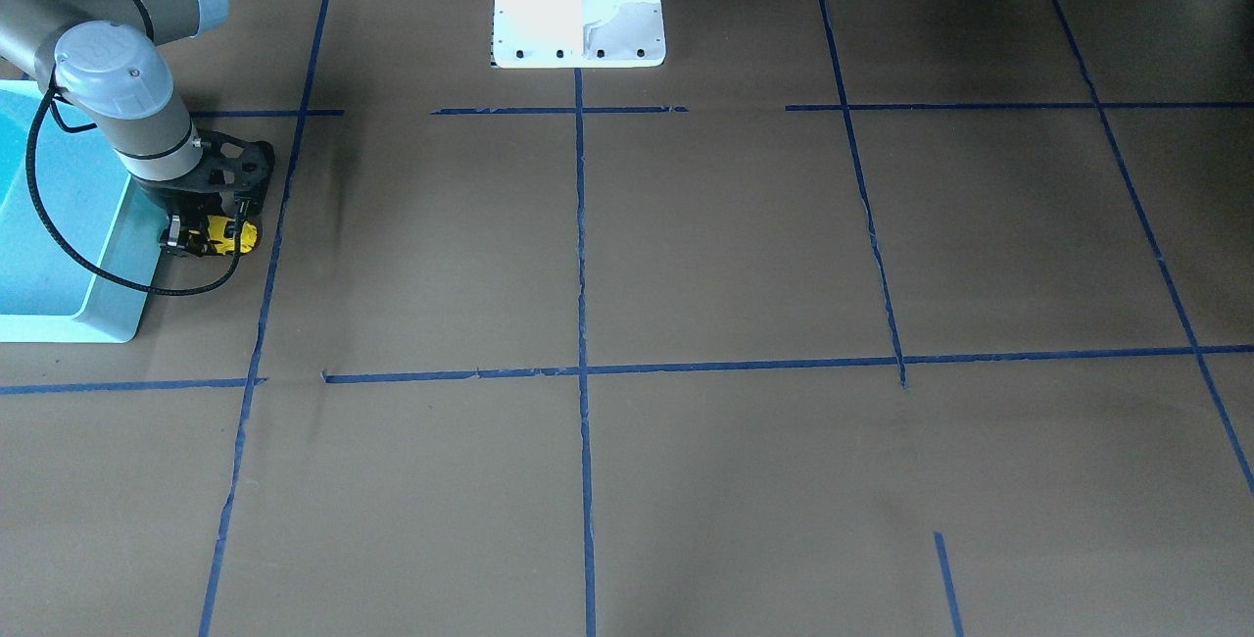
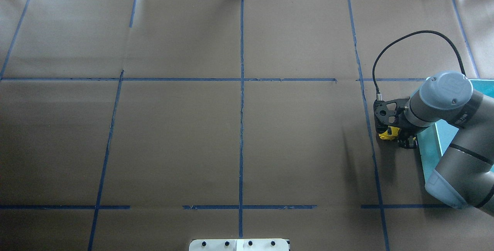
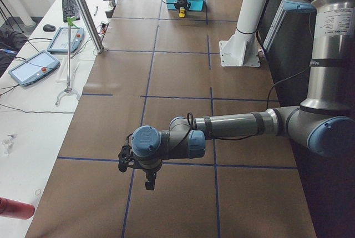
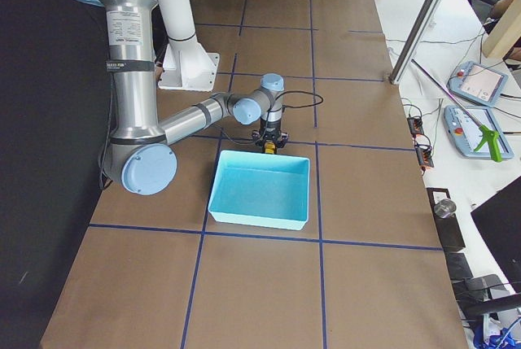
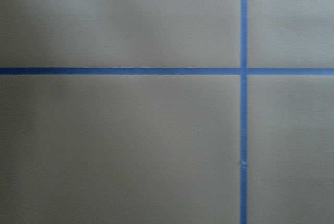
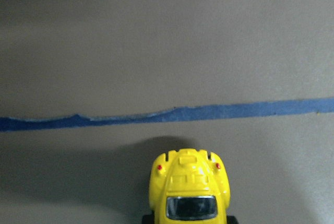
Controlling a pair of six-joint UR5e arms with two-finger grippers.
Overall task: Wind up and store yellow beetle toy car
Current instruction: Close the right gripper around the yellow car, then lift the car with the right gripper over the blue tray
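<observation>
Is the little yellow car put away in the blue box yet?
Not yet. Done: the right gripper has closed on the car. In hand: the right gripper seems to grip the yellow beetle toy car, low over the table, just outside the turquoise bin. Left: carry it over the wall and let go inside; the bin looks empty.

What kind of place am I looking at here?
Most likely a robotics lab: a table papered brown with a blue tape grid, robot arms mounted at it, and touchscreen pendants on the side bench. The right gripper grips the yellow beetle toy car.
</observation>
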